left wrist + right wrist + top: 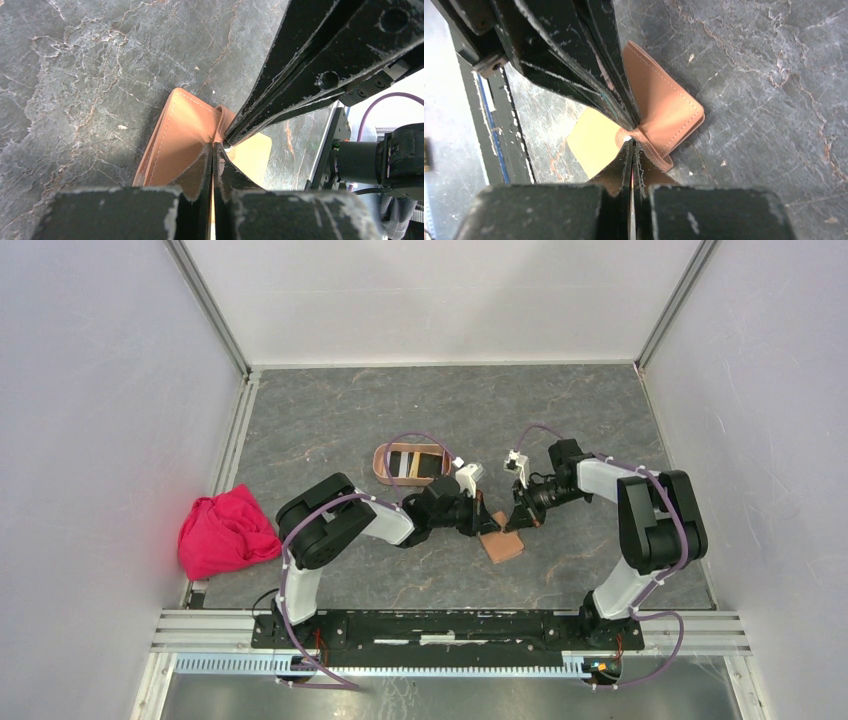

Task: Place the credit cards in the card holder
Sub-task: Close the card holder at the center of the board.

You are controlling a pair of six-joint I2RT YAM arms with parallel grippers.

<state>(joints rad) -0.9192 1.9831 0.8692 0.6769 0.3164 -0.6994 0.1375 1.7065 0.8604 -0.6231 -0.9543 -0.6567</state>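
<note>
The salmon-pink tray lies mid-table with black and pale credit cards point(412, 465) flat inside it. Just in front of it, both grippers meet tip to tip over a brown leather wallet point(503, 546). My left gripper point(214, 146) is shut on the wallet's raised stitched flap point(175, 142). My right gripper point(631, 142) is shut at the snap tab point(624, 136) of the same wallet point(664, 107). A pale yellow flat piece point(594, 142) shows beneath the flap. I cannot tell whether it is a card or the wallet's lining.
A crumpled red cloth point(228, 530) lies at the left wall. White enclosure walls close three sides and an aluminium rail point(450, 625) carries the arm bases at the front. The wallet sits on the dark stone-patterned tabletop point(340, 420).
</note>
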